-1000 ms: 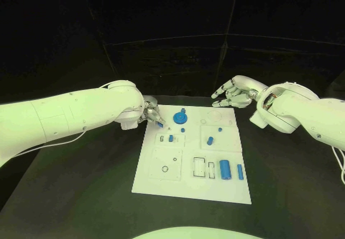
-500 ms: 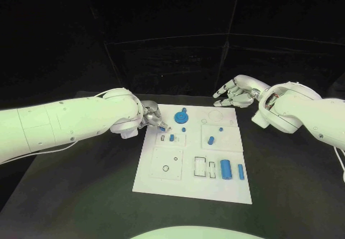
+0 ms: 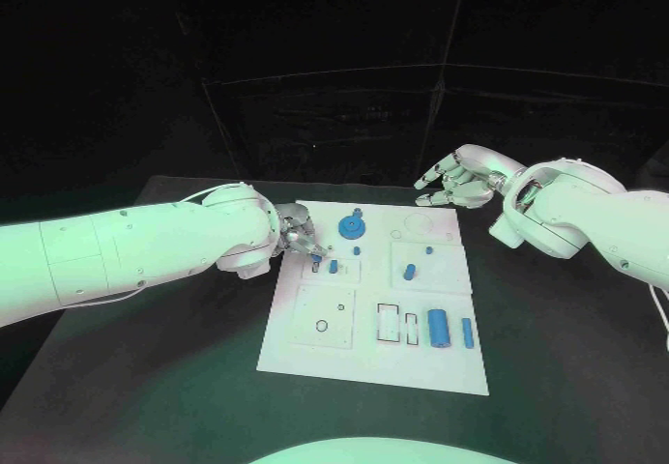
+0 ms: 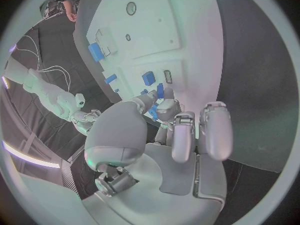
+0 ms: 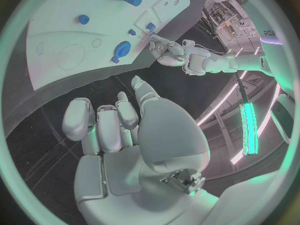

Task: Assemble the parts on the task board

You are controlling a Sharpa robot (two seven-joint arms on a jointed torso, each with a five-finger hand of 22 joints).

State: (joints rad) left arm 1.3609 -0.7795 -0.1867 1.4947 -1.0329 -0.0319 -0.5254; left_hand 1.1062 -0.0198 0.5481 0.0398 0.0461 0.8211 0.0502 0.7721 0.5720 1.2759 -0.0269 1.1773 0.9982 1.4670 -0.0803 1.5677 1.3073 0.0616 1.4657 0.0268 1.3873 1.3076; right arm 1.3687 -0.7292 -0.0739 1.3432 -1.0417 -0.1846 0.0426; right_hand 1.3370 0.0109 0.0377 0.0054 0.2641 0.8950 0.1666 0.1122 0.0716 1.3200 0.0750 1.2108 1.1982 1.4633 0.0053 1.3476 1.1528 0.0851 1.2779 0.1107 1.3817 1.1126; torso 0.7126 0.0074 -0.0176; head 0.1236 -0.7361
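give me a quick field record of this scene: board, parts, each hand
board: white task board flat on black table
parts: blue round gear at far end; blue cylinder and blue bar at near right
left hand: at board's far left edge, fingertips on a small blue piece
right hand: off the board's far right corner, holding nothing

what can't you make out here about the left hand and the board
- Whether the left hand holds a part: in the head view its fingers cover the spot; in the left wrist view a bit of blue shows at the fingertips, too small to tell.
- The task board's corner by that hand: covered in the head view.
- The board's small slots and holes: clear enough in the head view to tell their shapes.
- The right hand hangs off the board, holding nothing.
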